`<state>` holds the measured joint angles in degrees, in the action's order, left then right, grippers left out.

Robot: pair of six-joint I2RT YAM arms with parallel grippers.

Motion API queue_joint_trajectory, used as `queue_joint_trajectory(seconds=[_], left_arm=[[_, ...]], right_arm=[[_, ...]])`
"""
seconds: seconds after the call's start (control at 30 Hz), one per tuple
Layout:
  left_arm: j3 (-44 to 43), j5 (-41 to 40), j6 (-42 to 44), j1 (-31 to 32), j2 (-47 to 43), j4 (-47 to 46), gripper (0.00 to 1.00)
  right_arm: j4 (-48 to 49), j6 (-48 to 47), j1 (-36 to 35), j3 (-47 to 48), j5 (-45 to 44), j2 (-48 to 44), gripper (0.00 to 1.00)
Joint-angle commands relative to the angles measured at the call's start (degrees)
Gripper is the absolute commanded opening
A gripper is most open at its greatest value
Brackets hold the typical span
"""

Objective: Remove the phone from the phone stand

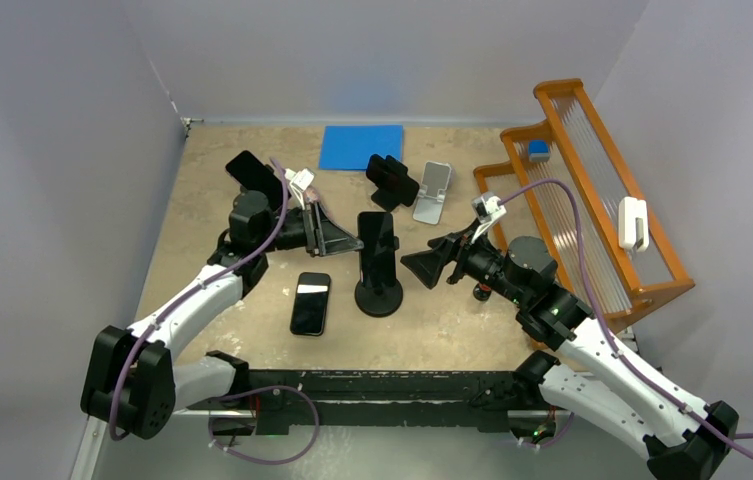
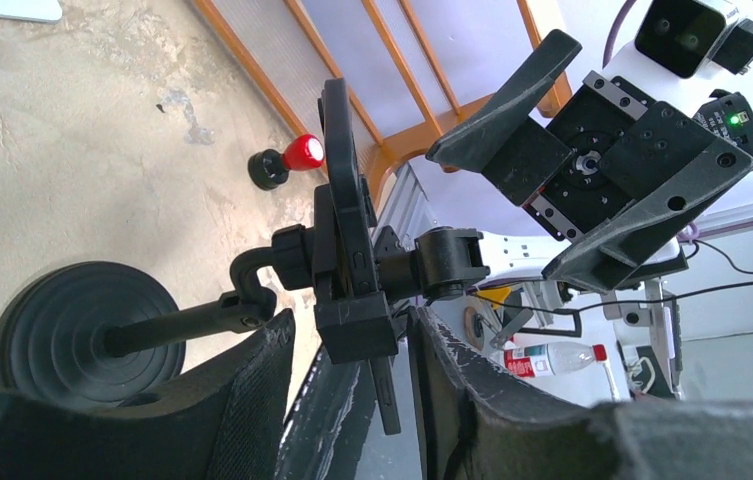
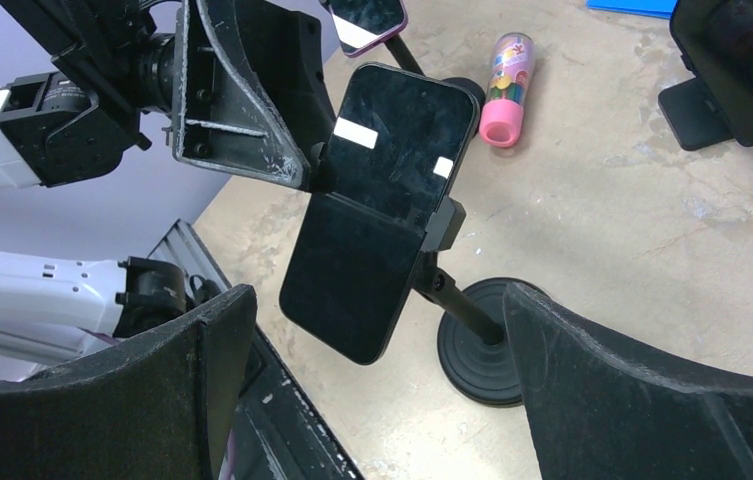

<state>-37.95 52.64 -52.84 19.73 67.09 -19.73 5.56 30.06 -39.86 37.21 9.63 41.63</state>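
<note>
Left wrist view: the phone shows edge-on, its screen unseen. Its lower end sits between the fingers of the left gripper, which the bottom edge cuts off; contact cannot be confirmed. Right wrist view: a finger of the right gripper hides part of the phone stand base, and the top edge crops a second phone. Top view: a blue item on the rack is too small to identify.

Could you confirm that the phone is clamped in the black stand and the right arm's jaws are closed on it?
Not quite: the right gripper has its jaws wide open, clear of the phone, which is clamped in the black stand. The right wrist view shows this.
</note>
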Motion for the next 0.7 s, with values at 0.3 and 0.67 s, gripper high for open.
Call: queue_joint_trajectory(seconds=[0.3, 0.67], left_arm=[[-0.22, 1.29, -0.21, -0.48, 0.14, -4.81, 0.18], [6.38, -0.25, -3.41, -0.48, 0.15, -13.86, 0.0]], right_arm=[[3.48, -0.11, -0.3, -0.27, 0.82, 0.41, 0.94], [5.79, 1.12, -0.3, -2.68, -0.27, 0.94, 0.96]])
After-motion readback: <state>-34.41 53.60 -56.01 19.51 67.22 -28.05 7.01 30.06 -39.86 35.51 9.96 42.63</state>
